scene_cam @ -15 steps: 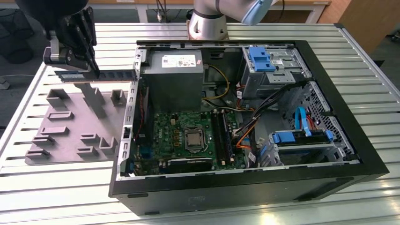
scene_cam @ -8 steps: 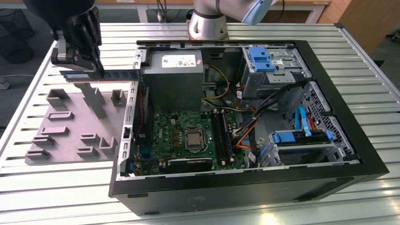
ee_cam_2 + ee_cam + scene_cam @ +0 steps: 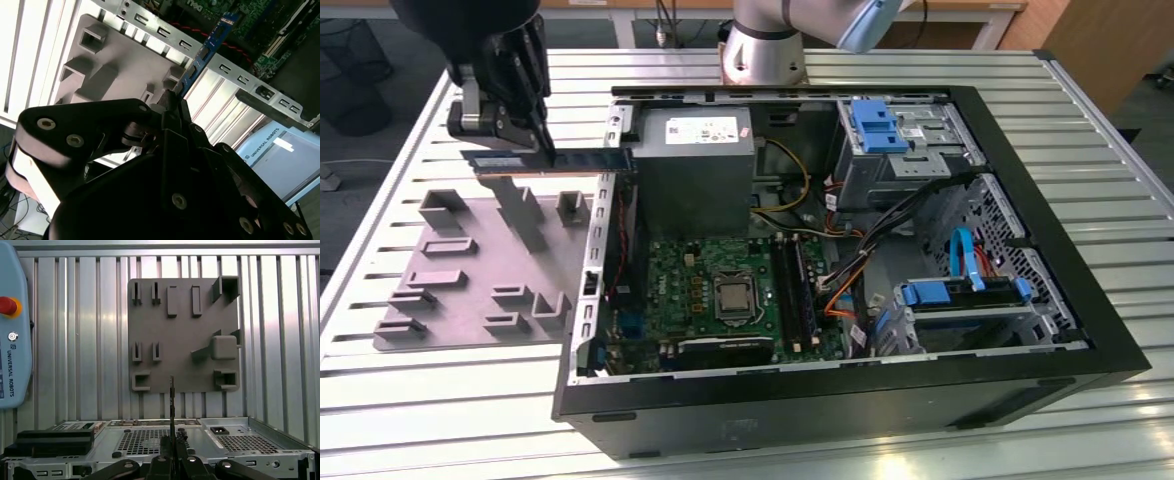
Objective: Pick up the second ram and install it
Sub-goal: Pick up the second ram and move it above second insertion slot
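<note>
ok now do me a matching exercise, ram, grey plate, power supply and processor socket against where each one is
Things:
1 second ram
2 grey plate
3 power supply
4 processor socket

Places:
a on the green board inside the case
b flat on the slatted table, beside the case
c clamped in the pincer, in the air
d grey box inside the case, white label on top

Pairs: 1-c, 2-b, 3-d, 4-a

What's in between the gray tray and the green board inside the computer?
The computer case's metal side wall stands between the gray tray and the green board. You can see it in the exterior view.
</note>
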